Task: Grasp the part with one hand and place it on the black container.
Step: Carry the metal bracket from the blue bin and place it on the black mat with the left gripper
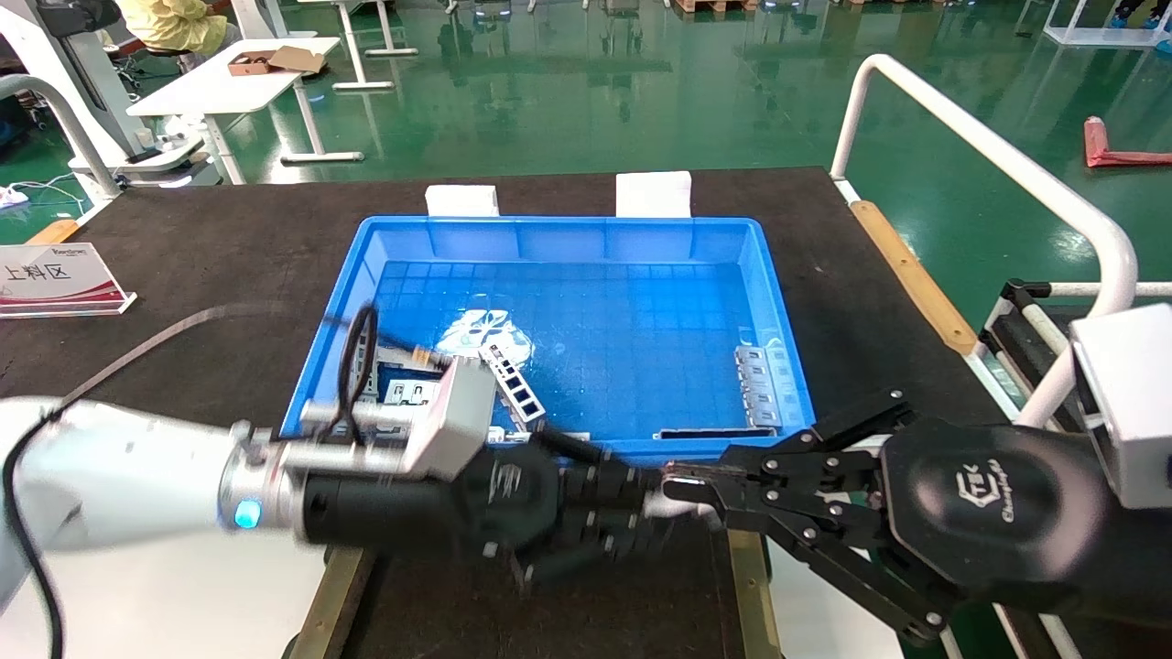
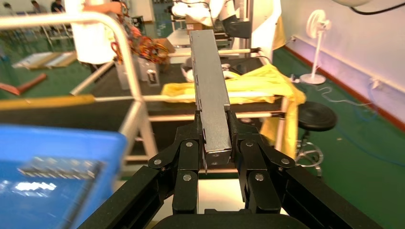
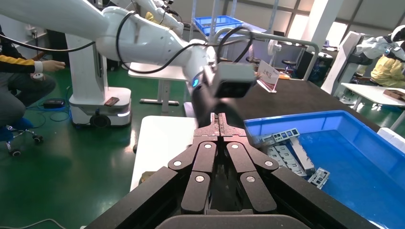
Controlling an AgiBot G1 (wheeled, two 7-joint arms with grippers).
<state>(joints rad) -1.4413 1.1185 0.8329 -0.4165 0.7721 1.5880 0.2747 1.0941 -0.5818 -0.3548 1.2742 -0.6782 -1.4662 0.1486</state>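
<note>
My left gripper (image 2: 215, 125) is shut on the part (image 2: 209, 81), a slim silver-grey channel strip that sticks straight out from between its fingers. In the head view this gripper (image 1: 641, 513) reaches across the near edge of the blue crate (image 1: 568, 227), above the black container (image 1: 641, 613) with its brass-coloured side strips (image 1: 751, 586). The part is mostly hidden there between the two grippers. My right gripper (image 1: 676, 485) is shut and empty, its tips right next to the left gripper's. In the right wrist view its fingertips (image 3: 214, 121) point at the left arm (image 3: 234, 81).
The crate holds a ladder-like grey piece (image 1: 515, 384), grey plates (image 1: 760, 384) and a strip (image 1: 714, 432) by its near wall. Two white blocks (image 1: 652, 194) stand behind it, a sign (image 1: 55, 279) at the left and a white rail (image 1: 998, 156) at the right.
</note>
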